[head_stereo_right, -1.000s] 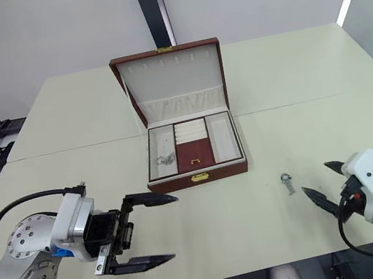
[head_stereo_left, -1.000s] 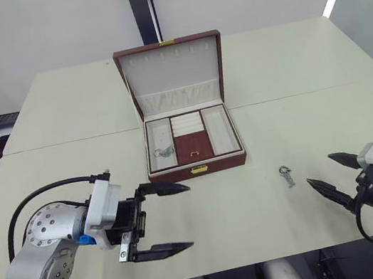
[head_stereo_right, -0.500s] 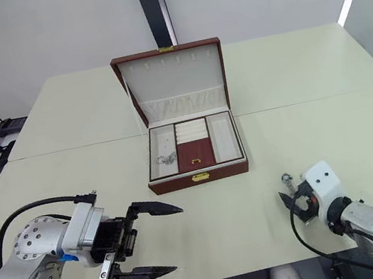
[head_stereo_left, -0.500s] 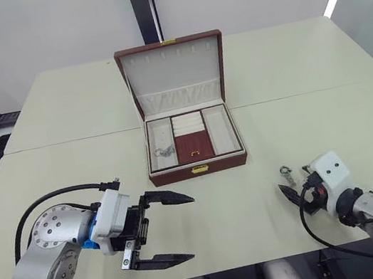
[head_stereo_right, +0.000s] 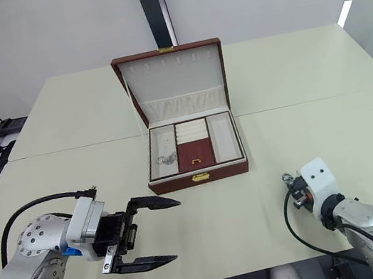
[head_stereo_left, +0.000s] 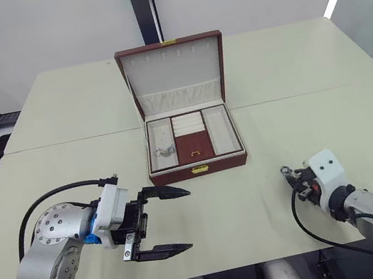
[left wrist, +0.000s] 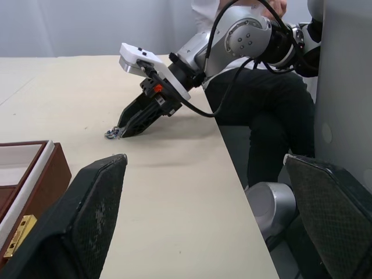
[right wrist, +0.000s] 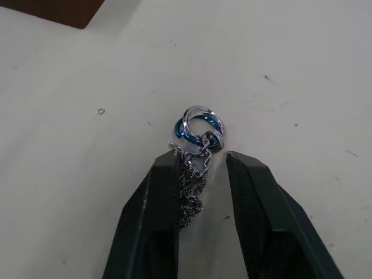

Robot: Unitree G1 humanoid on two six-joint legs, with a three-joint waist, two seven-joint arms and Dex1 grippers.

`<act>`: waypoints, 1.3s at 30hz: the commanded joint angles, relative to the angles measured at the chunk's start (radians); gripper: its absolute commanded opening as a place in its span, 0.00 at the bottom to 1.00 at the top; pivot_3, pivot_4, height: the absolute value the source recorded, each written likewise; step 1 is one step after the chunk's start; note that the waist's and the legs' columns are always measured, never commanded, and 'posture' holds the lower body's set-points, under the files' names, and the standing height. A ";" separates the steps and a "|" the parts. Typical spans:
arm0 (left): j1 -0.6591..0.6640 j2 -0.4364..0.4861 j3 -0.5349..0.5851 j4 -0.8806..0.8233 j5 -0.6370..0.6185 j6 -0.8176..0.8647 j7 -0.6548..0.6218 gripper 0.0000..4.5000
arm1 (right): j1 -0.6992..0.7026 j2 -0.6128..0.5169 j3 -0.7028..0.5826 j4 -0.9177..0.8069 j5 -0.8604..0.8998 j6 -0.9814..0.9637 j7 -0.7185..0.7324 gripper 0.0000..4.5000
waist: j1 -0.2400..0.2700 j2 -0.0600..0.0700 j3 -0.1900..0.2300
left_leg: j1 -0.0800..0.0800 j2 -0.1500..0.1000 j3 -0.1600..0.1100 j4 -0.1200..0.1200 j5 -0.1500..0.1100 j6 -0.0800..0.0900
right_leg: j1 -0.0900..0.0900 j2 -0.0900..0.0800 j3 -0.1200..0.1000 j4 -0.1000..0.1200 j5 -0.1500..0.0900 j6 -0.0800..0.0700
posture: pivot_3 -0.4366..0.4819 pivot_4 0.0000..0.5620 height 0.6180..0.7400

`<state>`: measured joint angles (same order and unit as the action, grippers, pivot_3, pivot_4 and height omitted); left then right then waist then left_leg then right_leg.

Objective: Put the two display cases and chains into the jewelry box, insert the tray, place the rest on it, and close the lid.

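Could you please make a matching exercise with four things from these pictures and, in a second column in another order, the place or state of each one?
Things:
1. lid
2. tray
3. silver chain piece with rings
4. left end effector

Places or states:
a. lying on the table between the right end effector's two fingers
b. standing open behind the jewelry box
c. fingers wide apart, holding nothing, over the table in front of the box
d. sitting inside the jewelry box

Pairs: 1-b, 2-d, 3-a, 4-c
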<state>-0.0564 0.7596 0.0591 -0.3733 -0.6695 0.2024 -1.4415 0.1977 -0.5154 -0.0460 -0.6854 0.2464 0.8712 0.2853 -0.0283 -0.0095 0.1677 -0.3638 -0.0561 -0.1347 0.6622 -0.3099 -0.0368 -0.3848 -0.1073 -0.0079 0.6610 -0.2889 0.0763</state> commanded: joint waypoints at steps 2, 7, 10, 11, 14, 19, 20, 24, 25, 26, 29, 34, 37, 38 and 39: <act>-0.016 -0.008 -0.006 0.006 0.006 -0.033 -0.008 1.00 | 0.025 -0.025 0.033 -0.011 -0.033 -0.039 0.016 0.05 | 0.000 0.000 0.000 | 0.000 0.000 0.000 0.000 0.000 0.000 | 0.000 0.000 0.000 0.000 0.000 0.000 | 0.48 0.27 1.00; -0.015 -0.017 -0.006 0.012 0.013 -0.048 -0.002 1.00 | 0.030 -0.040 0.011 -0.015 -0.046 -0.093 0.035 0.00 | 0.000 0.000 0.000 | 0.000 0.000 0.000 0.000 0.000 0.000 | 0.000 0.000 0.000 0.000 0.000 0.000 | 0.48 0.27 1.00; -0.007 -0.027 -0.001 0.007 0.015 -0.055 0.014 1.00 | 0.026 -0.069 -0.004 -0.029 -0.050 -0.129 0.065 0.00 | 0.000 0.000 0.000 | 0.000 0.000 0.000 0.000 0.000 0.000 | 0.000 0.000 0.000 0.000 0.000 0.000 | 0.48 0.27 1.00; -0.003 -0.031 0.001 0.004 0.015 -0.056 0.023 1.00 | 0.021 -0.083 -0.009 -0.037 -0.049 -0.138 0.079 0.00 | 0.000 0.000 0.000 | 0.000 0.000 0.000 0.000 0.000 0.000 | 0.000 0.000 0.000 0.000 0.000 0.000 | 0.48 0.27 1.00; 0.007 -0.045 0.006 -0.004 0.019 -0.068 0.045 1.00 | 0.000 -0.119 -0.027 -0.053 -0.045 -0.163 0.115 0.00 | 0.000 0.000 0.000 | 0.000 0.000 0.000 0.000 0.000 0.000 | 0.000 0.000 0.000 0.000 0.000 0.000 | 0.48 0.27 1.00; 0.019 -0.057 0.016 -0.016 0.009 -0.065 0.091 1.00 | -0.101 -0.173 -0.062 -0.077 0.004 -0.140 0.187 0.00 | -0.001 0.000 0.000 | 0.000 0.000 0.000 0.000 0.000 0.000 | 0.000 0.000 0.000 0.000 0.000 0.000 | 0.48 0.27 1.00; 0.022 -0.059 0.018 -0.019 0.005 -0.061 0.102 1.00 | -0.136 -0.182 -0.067 -0.078 0.021 -0.123 0.201 0.00 | -0.001 0.000 0.000 | 0.000 0.000 0.000 0.000 0.000 0.000 | 0.000 0.000 0.000 0.000 0.000 0.000 | 0.48 0.27 1.00; 0.031 -0.068 0.024 -0.036 -0.006 -0.050 0.144 1.00 | -0.289 -0.194 -0.069 -0.055 0.080 -0.045 0.227 0.00 | -0.001 0.000 0.000 | 0.000 0.000 0.000 0.000 0.000 0.000 | 0.000 0.000 0.000 0.000 0.000 0.000 | 0.48 0.27 1.00; 0.033 -0.071 0.025 -0.039 -0.007 -0.049 0.154 1.00 | -0.341 -0.197 -0.057 -0.042 0.092 -0.025 0.235 0.00 | -0.001 0.000 0.000 | 0.000 0.000 0.000 0.000 0.000 0.000 | 0.000 0.000 0.000 0.000 0.000 0.000 | 0.48 0.27 1.00; 0.036 -0.074 0.027 -0.042 -0.009 -0.046 0.166 1.00 | -0.396 -0.198 -0.039 -0.024 0.098 -0.007 0.242 0.00 | -0.002 0.000 0.000 | 0.000 0.000 0.000 0.000 0.000 0.000 | 0.000 0.000 0.000 0.000 0.000 0.000 | 0.48 0.27 1.00; 0.047 -0.081 0.030 -0.042 -0.003 -0.054 0.185 1.00 | -0.571 -0.184 0.039 0.058 0.098 0.029 0.258 0.00 | -0.004 0.000 0.000 | 0.000 0.001 0.000 0.000 0.001 -0.001 | 0.000 0.000 0.000 0.000 0.000 0.000 | 0.48 0.27 1.00; 0.058 -0.103 0.034 -0.035 0.002 -0.065 0.218 1.00 | -0.788 -0.126 0.137 0.233 0.077 0.033 0.271 0.00 | -0.002 0.000 0.000 | -0.002 0.000 0.000 0.000 0.002 -0.004 | -0.001 0.000 0.000 -0.001 0.000 0.000 | 0.48 0.27 1.00; 0.057 -0.123 0.037 -0.022 0.020 -0.094 0.233 1.00 | -0.874 -0.080 0.189 0.334 0.056 0.006 0.277 0.00 | -0.002 0.000 0.000 | -0.001 0.000 0.000 0.000 0.002 -0.004 | -0.001 -0.001 0.000 0.000 0.000 0.000 | 0.48 0.27 1.00; 0.056 -0.127 0.038 -0.018 0.023 -0.096 0.237 1.00 | -0.897 -0.064 0.202 0.363 0.051 0.000 0.278 0.00 | -0.001 0.000 0.000 | -0.002 0.000 0.000 0.000 0.002 -0.004 | -0.002 -0.001 0.000 0.000 0.000 0.000 | 0.48 0.27 1.00; 0.056 -0.129 0.038 -0.016 0.024 -0.096 0.241 1.00 | -0.910 -0.053 0.209 0.381 0.048 -0.004 0.280 0.00 | -0.002 0.000 0.000 | -0.002 0.000 0.000 0.000 0.002 -0.004 | -0.002 -0.001 0.000 0.000 0.000 0.000 | 0.48 0.27 1.00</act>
<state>0.0012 0.6332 0.0816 -0.3825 -0.6471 0.1248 -1.2084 -0.6918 -0.5717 0.1624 -0.3101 0.3009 0.8923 0.5621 -0.0301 -0.0095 0.1681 -0.3655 -0.0560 -0.1346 0.6624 -0.3075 -0.0412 -0.3869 -0.1077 -0.0078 0.6607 -0.2888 0.0762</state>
